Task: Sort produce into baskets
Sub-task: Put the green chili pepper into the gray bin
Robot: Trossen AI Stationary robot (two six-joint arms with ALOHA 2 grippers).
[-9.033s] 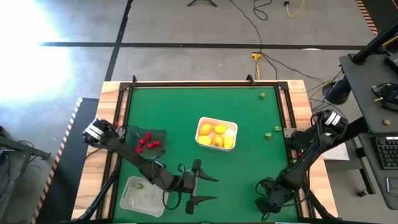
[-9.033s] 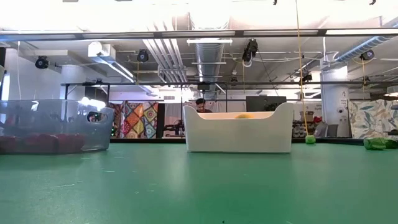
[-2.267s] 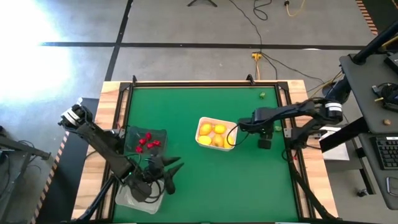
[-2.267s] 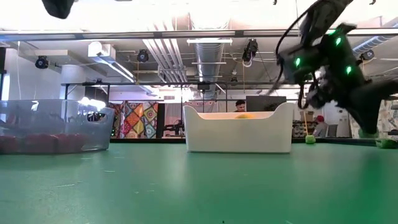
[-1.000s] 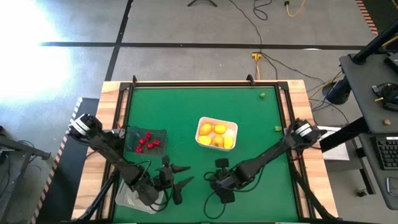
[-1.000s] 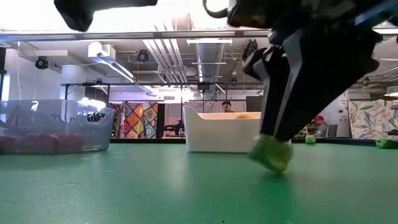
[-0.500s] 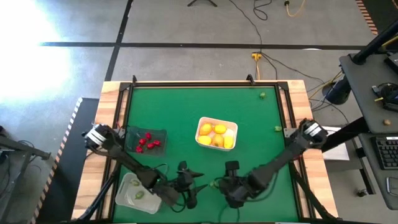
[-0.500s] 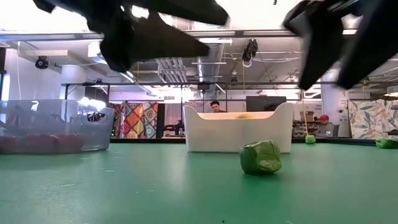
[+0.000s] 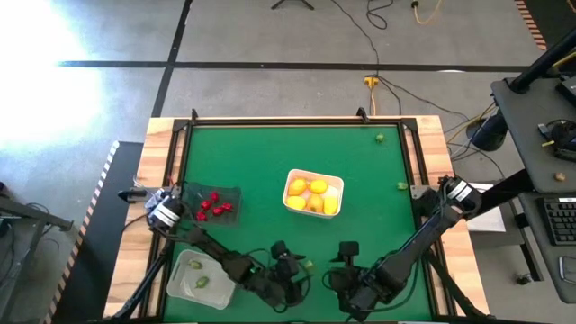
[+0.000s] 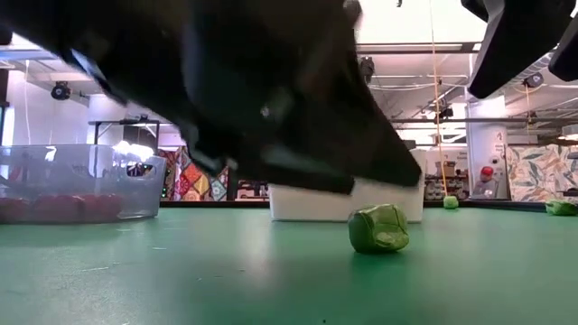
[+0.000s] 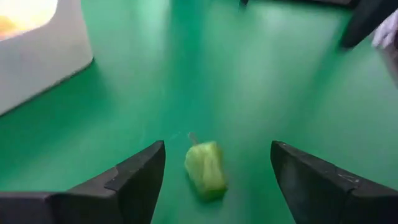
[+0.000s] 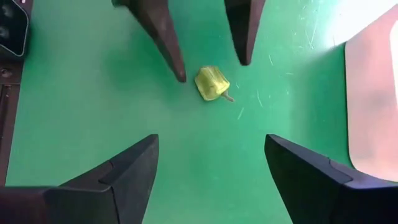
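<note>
A small green pepper-like piece (image 9: 306, 265) lies on its side on the green table near the near edge; it also shows in the low view (image 10: 378, 227). My left gripper (image 11: 217, 149) is open and comes at it from the table's left. Its fingers (image 12: 163, 37) are still above the piece (image 11: 205, 168) without touching it. My right gripper (image 12: 211, 140) is open and empty on the piece's right side, facing it (image 12: 211, 83). The white tub (image 9: 335, 183) holds yellow rounds. The dark tub (image 9: 229, 193) holds red pieces. The clear tub (image 9: 180, 286) holds green pieces.
Two more small green pieces lie on the table, one at the far right (image 9: 380, 138) and one by the right edge (image 9: 400, 186). The white tub's wall (image 11: 37, 62) stands just beyond the left gripper. A wooden rim (image 9: 432, 153) frames the table.
My right gripper has set the green piece on the table, opened, let go and drawn back toward the table's right. My left gripper has gone from above the clear tub toward the table's right and down, and its open fingers are now above the piece.
</note>
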